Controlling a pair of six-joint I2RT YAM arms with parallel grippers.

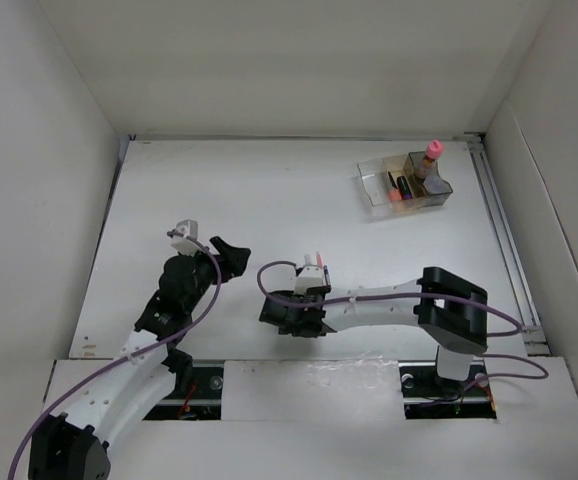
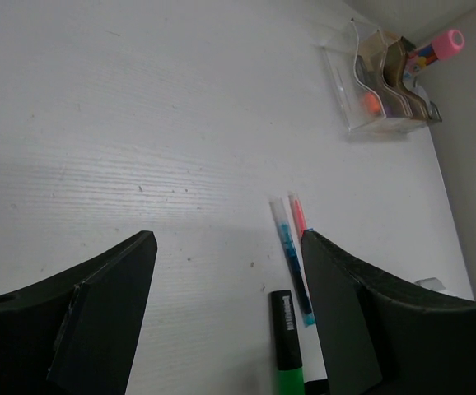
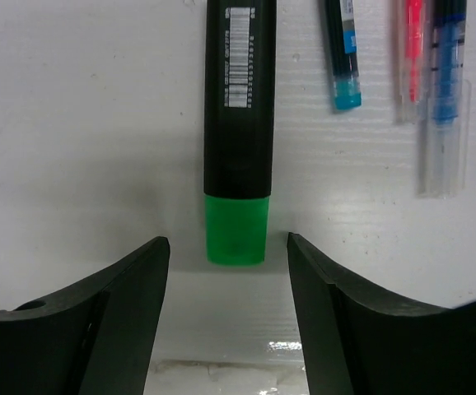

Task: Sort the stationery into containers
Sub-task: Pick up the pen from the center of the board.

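Three thin pens (image 3: 413, 49), one dark with a teal tip, one showing red ink and one showing blue, lie close together on the white table (image 1: 269, 190). Just beside them lies a stubby black highlighter with a green cap (image 3: 238, 123). The right gripper (image 3: 227, 255) hangs low over that highlighter with its two dark fingers spread wide. The green cap points into the gap between them, and neither finger touches it. The left gripper (image 2: 228, 239) is off to the left of the pens, its jaws also parted and holding nothing, with the highlighter in view between them. Well apart from all this, near the far right corner of the table, sits the small transparent plastic organiser of joined compartments (image 1: 406, 183). A small bottle with a pink cap (image 1: 429, 158) stands upright in one of its darker rear compartments. Something orange (image 2: 370, 103) shows through a clearer compartment nearer the front, though I cannot make out what it is.
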